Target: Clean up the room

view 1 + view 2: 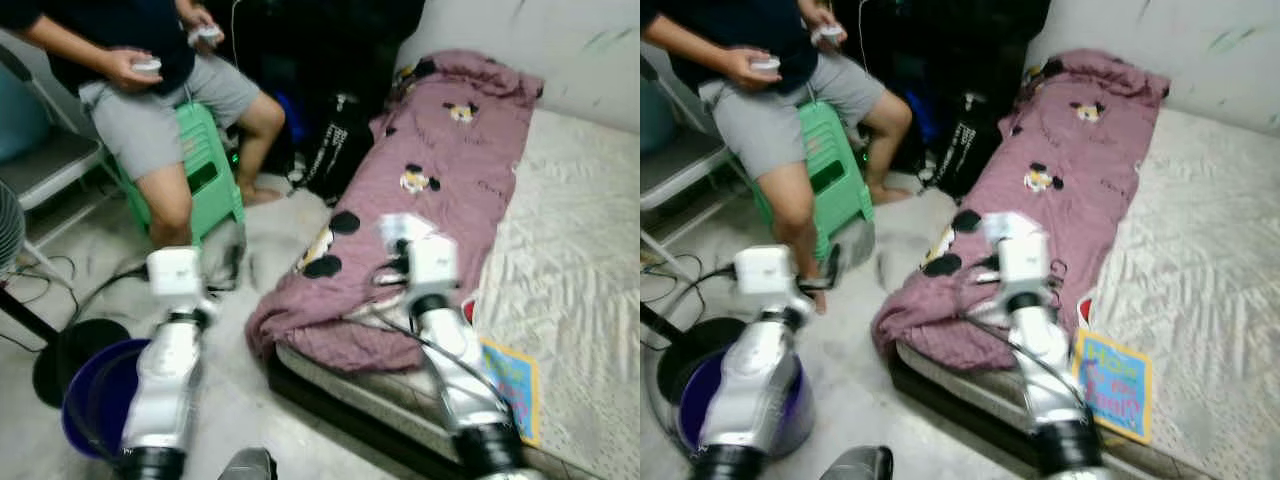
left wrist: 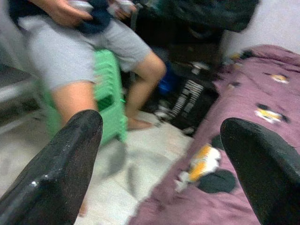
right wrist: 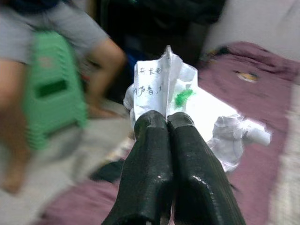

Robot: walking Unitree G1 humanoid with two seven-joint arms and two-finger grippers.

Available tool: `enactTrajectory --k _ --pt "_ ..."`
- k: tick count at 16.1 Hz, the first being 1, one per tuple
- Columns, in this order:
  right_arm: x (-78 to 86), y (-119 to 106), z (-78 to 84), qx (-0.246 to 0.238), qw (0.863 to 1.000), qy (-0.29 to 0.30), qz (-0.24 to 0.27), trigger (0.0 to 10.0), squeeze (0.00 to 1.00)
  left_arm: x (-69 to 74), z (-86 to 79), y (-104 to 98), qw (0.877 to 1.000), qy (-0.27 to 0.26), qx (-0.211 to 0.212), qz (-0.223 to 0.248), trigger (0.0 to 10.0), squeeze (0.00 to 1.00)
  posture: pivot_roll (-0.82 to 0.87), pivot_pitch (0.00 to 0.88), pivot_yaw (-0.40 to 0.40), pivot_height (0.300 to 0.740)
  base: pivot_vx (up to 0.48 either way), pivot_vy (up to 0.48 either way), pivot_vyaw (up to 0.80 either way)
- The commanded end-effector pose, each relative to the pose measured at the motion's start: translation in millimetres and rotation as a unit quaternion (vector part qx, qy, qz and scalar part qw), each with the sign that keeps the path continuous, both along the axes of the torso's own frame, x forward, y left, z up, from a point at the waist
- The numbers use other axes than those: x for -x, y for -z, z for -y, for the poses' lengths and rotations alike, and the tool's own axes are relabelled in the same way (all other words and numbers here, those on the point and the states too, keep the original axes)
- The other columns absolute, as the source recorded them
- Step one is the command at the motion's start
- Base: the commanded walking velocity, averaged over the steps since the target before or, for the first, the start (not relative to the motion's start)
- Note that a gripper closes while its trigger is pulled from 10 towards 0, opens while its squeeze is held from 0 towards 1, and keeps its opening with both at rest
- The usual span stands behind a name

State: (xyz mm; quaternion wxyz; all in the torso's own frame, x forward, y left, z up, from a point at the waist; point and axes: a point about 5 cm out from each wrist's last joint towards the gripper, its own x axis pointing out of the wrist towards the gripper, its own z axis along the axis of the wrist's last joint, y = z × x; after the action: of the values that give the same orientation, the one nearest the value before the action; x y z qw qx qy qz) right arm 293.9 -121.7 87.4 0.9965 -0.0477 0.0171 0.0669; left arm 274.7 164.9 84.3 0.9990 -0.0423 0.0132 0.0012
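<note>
Right gripper [image 3: 164, 123], fingers pressed together, pinches a crumpled white paper sheet [image 3: 187, 105] above the mauve cartoon-print blanket [image 1: 440, 170] on the bed; left gripper [image 2: 164, 154] spread wide above the floor.

Crumpled white paper [image 3: 187, 105], bearing handwritten characters and a green mark, pinched between the closed fingers of the right gripper [image 3: 166, 123] and held above the near end of the mauve cartoon-print blanket [image 1: 440, 170], which lies rumpled along the mattress's left edge.
</note>
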Motion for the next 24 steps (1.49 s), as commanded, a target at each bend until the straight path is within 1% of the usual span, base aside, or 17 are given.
enactTrajectory --k 1,9,12,24 --pt "0.0 -0.7 7.4 0.000 1.000 0.009 0.003 10.0 0.00 -0.4 4.0 -0.4 1.000 0.004 0.003 -0.003 10.0 0.00 0.02 0.000 0.002 0.740 0.000 0.000 0.80" --pt "-0.9 -0.3 7.5 -0.005 1.000 0.007 0.003 10.0 0.00 0.1 3.7 0.8 1.000 0.005 -0.001 -0.008 10.0 0.00 0.04 0.000 -0.003 0.740 0.000 0.000 0.80" --pt "-2.3 -0.1 4.7 -0.003 1.000 -0.001 0.002 10.0 0.00 1.7 1.8 0.6 1.000 -0.006 0.000 -0.009 10.0 0.00 0.04 0.000 -0.015 0.740 0.000 0.000 0.80" --pt "-3.2 0.0 2.3 -0.007 1.000 -0.008 0.003 10.0 0.00 -0.4 3.5 0.0 1.000 0.003 -0.004 -0.010 10.0 0.00 0.04 0.000 -0.010 0.740 0.000 0.000 0.80"
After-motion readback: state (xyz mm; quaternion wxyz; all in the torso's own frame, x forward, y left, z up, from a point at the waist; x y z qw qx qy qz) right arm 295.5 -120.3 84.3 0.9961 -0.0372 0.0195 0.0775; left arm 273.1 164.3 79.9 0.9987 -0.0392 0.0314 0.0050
